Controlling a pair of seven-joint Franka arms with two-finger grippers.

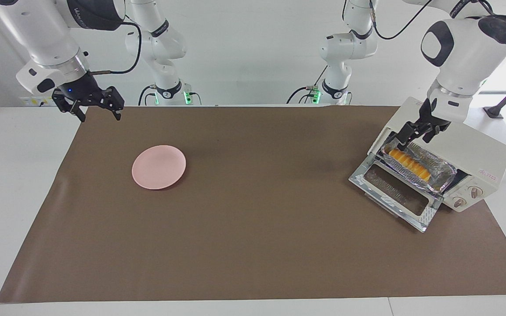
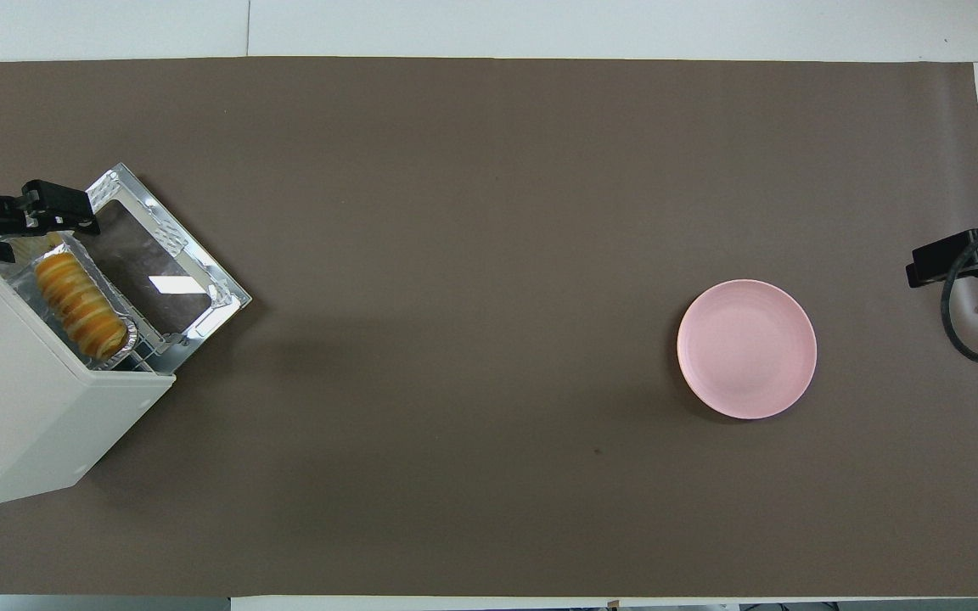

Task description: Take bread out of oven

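Note:
The cream-white oven [image 1: 472,147] stands at the left arm's end of the table, its glass door [image 1: 395,193] dropped open. It also shows in the overhead view [image 2: 30,416]. The orange-yellow ridged bread [image 1: 409,164] lies in a crinkled foil tray [image 1: 444,175] that sticks partly out of the opening. It is also in the overhead view [image 2: 81,305]. My left gripper [image 1: 416,134] is open and empty, just above the end of the tray that lies nearer to the robots. My right gripper [image 1: 98,112] is open and empty, waiting over the mat's edge at the right arm's end.
A pink plate [image 1: 158,166] lies on the brown mat [image 1: 257,219] toward the right arm's end, also in the overhead view [image 2: 747,348]. The open door [image 2: 158,271] juts onto the mat in front of the oven.

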